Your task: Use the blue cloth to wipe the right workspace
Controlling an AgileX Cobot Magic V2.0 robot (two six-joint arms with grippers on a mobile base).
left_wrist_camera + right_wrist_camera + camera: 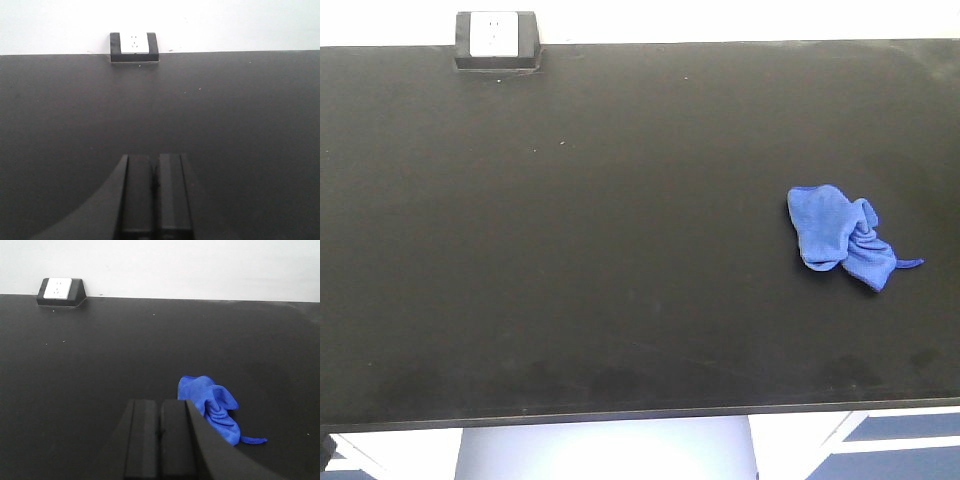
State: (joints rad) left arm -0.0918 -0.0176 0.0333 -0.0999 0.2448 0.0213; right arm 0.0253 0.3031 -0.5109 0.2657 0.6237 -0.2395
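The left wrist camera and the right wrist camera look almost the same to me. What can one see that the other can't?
Only the left wrist view shows the left gripper, its fingers pressed shut with nothing between them, pointing almost straight at the outlet box.

Only the right wrist view shows the blue cloth, crumpled on the bench beside the shut right gripper, with its loop string trailing off to the right.

Both show the black benchtop, the white wall behind it, and the outlet box at the back edge.
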